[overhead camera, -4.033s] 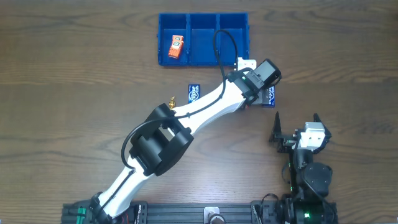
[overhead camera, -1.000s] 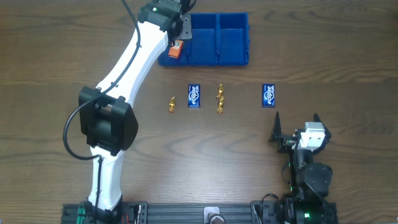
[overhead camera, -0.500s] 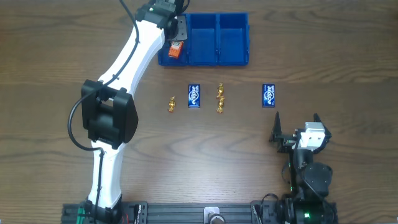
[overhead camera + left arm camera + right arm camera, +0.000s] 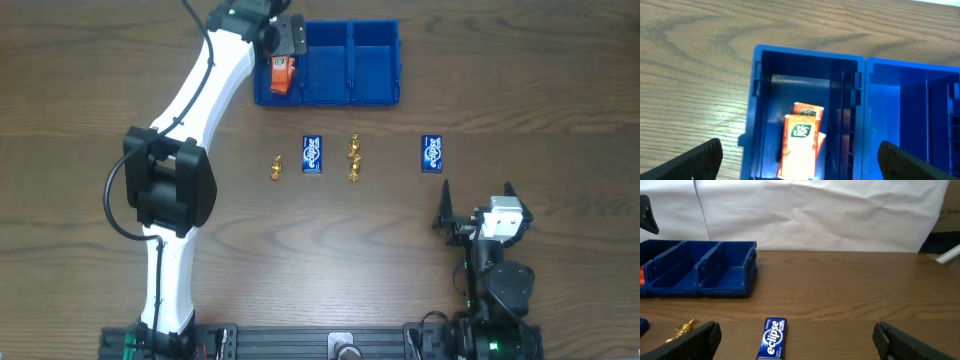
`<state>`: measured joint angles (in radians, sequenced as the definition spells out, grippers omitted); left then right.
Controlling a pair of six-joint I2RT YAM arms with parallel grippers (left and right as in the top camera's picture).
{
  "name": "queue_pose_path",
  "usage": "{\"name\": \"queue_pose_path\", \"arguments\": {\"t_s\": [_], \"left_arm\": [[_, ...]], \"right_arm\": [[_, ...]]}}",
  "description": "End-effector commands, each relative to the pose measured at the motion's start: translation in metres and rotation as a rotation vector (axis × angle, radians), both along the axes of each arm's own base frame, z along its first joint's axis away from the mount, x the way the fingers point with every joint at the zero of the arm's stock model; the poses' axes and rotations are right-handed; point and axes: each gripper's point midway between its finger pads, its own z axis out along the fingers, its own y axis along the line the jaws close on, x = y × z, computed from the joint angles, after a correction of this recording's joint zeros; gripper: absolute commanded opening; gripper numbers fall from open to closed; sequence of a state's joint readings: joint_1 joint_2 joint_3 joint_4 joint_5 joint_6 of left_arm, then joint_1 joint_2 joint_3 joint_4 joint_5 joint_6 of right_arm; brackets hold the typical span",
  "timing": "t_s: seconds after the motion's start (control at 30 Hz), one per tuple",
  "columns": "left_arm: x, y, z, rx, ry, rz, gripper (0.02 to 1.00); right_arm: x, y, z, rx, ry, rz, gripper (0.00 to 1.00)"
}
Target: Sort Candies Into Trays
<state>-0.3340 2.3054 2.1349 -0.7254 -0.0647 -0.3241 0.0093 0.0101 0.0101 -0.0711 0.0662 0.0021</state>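
My left gripper [image 4: 287, 38] hangs open over the left compartment of the blue three-part tray [image 4: 375, 62], its fingers wide apart with nothing between them. Two orange candy boxes [image 4: 801, 142] lie in that compartment, one leaning on the other. On the table in front of the tray are two blue gum packs [image 4: 312, 154] [image 4: 431, 153] and three gold-wrapped candies [image 4: 277, 167] [image 4: 354, 148] [image 4: 355, 171]. My right gripper [image 4: 477, 195] stands open near its base, just short of the right-hand gum pack [image 4: 772, 337].
The tray's middle [image 4: 897, 125] and right compartments hold nothing. A white backdrop [image 4: 815, 215] stands behind the table's far edge. Bare wood lies at the left and right of the candies.
Four seconds ago the left arm reached across to the right gum pack; since then it swung to the tray's left compartment. Over the last second its gripper drew slightly farther up. The right arm stayed still.
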Motion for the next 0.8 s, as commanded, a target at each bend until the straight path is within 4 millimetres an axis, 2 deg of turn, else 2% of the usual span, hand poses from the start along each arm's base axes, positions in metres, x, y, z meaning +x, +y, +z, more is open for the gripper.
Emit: {"name": "queue_pose_path", "arguments": {"t_s": [0.03,0.07,0.1,0.13,0.17,0.2,0.23,0.3,0.33,0.4,0.43,0.6,0.7,0.8], "left_arm": [[-0.008,-0.012,0.065,-0.033,-0.114,-0.028,0.998],[-0.017,-0.011,0.104,-0.026,-0.193,-0.017,0.998],[-0.025,-0.010,0.130,-0.022,-0.248,-0.016,0.998],[-0.050,-0.005,0.184,-0.034,-0.382,-0.034,0.998],[-0.068,0.001,0.207,-0.035,-0.449,-0.035,0.998],[-0.083,0.006,0.221,-0.029,-0.492,-0.031,0.998],[-0.107,0.013,0.241,-0.015,-0.554,-0.044,0.998],[-0.141,0.025,0.261,-0.009,-0.623,-0.074,0.998],[-0.159,0.034,0.267,-0.005,-0.649,-0.080,1.000],[-0.182,0.054,0.271,-0.001,-0.674,-0.062,1.000],[-0.197,0.070,0.270,-0.004,-0.686,-0.055,1.000],[-0.247,0.132,0.245,0.000,-0.713,0.021,0.998],[-0.282,0.153,0.226,0.028,-0.799,0.026,0.998],[-0.304,0.159,0.205,0.018,-0.925,0.018,0.998]], "right_arm": [[0.000,-0.001,-0.001,-0.014,0.002,-0.003,0.998],[0.000,-0.001,-0.001,-0.014,0.001,-0.003,0.998],[0.000,-0.001,-0.001,-0.014,0.002,-0.003,0.998],[0.000,-0.001,-0.001,-0.014,0.001,-0.003,0.998],[0.000,-0.001,-0.001,-0.014,0.002,-0.003,0.998],[0.000,-0.001,-0.001,-0.014,0.001,-0.003,0.998],[0.000,-0.001,-0.001,-0.014,0.001,-0.003,0.998],[0.000,-0.001,-0.001,-0.014,0.001,-0.003,0.998],[0.000,-0.001,-0.001,-0.014,0.001,-0.003,0.998],[0.000,-0.001,-0.001,-0.014,0.001,-0.003,0.998],[0.000,-0.001,-0.001,-0.014,0.001,-0.003,0.998],[0.000,-0.001,-0.001,-0.014,0.002,-0.003,0.998],[0.000,-0.001,-0.001,-0.014,0.001,-0.003,0.998],[0.000,-0.001,-0.001,-0.014,0.001,-0.003,0.998]]}}
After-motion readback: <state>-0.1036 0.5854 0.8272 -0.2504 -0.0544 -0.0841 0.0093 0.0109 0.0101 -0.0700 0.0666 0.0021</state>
